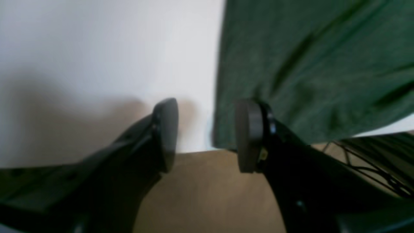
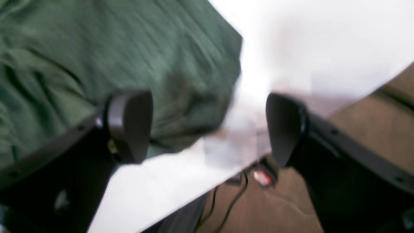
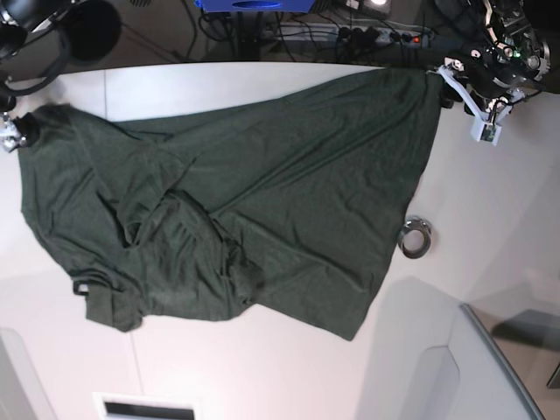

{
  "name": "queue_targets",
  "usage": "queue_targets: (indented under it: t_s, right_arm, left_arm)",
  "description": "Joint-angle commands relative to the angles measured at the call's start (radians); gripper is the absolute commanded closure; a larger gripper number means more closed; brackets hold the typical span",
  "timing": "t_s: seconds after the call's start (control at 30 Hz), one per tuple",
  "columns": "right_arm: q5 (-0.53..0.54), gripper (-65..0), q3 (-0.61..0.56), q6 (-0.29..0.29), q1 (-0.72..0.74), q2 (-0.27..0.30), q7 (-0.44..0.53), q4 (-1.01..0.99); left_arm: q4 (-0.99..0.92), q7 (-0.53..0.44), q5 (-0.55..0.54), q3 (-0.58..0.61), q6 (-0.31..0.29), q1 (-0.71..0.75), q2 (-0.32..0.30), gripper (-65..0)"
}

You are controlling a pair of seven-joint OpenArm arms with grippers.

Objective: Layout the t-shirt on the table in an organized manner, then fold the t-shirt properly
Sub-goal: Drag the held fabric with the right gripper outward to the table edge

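The dark green t-shirt (image 3: 236,210) lies spread but wrinkled across the white table (image 3: 490,192), with a bunched fold at its front left. My left gripper (image 1: 207,136) is open at the table's far edge. The shirt's (image 1: 307,64) side edge lies between its fingertips, next to the right pad (image 1: 247,136). In the base view this gripper (image 3: 444,83) is at the shirt's far right corner. My right gripper (image 2: 207,129) is open over the shirt's (image 2: 129,48) other far corner, with its left pad (image 2: 129,124) above the cloth. In the base view it (image 3: 12,133) is at the far left.
A small metal ring (image 3: 415,237) lies on the table just right of the shirt. Cables and a power strip (image 3: 350,33) lie beyond the far edge. A grey raised panel (image 3: 499,359) sits at the front right. Brown floor (image 1: 207,194) shows past the edge.
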Motion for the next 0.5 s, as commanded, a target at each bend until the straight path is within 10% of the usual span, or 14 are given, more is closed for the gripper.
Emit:
queue_targets:
  t_s: [0.0, 0.23, 0.47]
  right_arm:
    - [0.017, -50.9, 0.001, 0.005, 0.007, 0.018, 0.006, -0.007]
    - [0.017, -48.6, -0.005, 0.009, 0.007, 0.013, 0.010, -0.041]
    - [0.015, -22.7, -0.005, 0.009, 0.019, 0.019, 0.061, -0.105]
  left_arm:
    - [0.006, -0.018, 0.001, -0.007, 0.006, 0.009, -0.011, -28.1]
    - [-0.040, -0.019, 0.001, -0.129, 0.006, 0.001, -0.005, -28.1]
    - [-0.039, -0.021, 0.001, -0.136, 0.006, 0.001, -0.011, -28.1]
